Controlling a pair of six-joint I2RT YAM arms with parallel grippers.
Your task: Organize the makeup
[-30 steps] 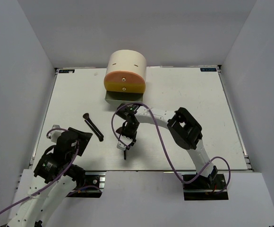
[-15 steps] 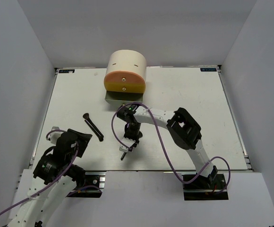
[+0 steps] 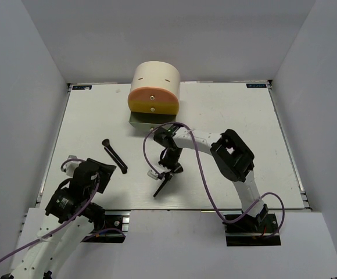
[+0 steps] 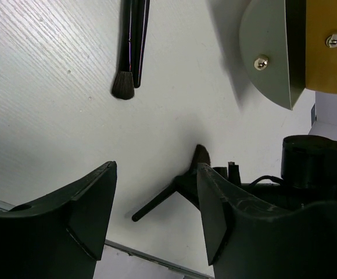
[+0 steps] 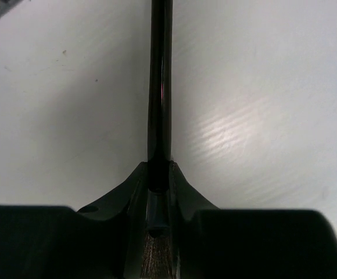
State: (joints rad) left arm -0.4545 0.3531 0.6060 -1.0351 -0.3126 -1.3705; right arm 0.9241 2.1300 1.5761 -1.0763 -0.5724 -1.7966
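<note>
My left claw (image 3: 103, 170) is released, its fingers (image 4: 93, 203) spread with nothing between them. Ahead of it lie a black brush (image 4: 125, 64) with a small tuft and, touching its side, a thin black stick (image 4: 142, 29). From above they read as two dark bars side by side, so I take the count of two from both views. Because they touch, closing on one would likely roll or drag the other.

Further right, my right claw (image 3: 167, 173) is clenched on a long-handled brush (image 3: 159, 188), gripping it close to the bristles, which sit back between the fingers (image 5: 125, 189). Nearly the whole handle sticks out ahead of the fingertips, slanting toward the table (image 3: 238, 116); I cannot tell whether its end touches. That is my main worry: any knock on that long lever could twist the brush in the grip or pull it free.

The open grey drawer (image 3: 151, 121) of the round box (image 3: 154, 78) lies behind this claw, on its wrist side. The handle has to swing round to get there, and it could catch the drawer's rim or the purple cable (image 3: 143, 150) looping just beside the claw.

I count two claws. By my reading there are three slim black makeup pieces, two lying and one gripped. There is one box, with an orange drawer (image 3: 152, 97), a yellow drawer (image 3: 152, 109) and the grey one pulled out.
</note>
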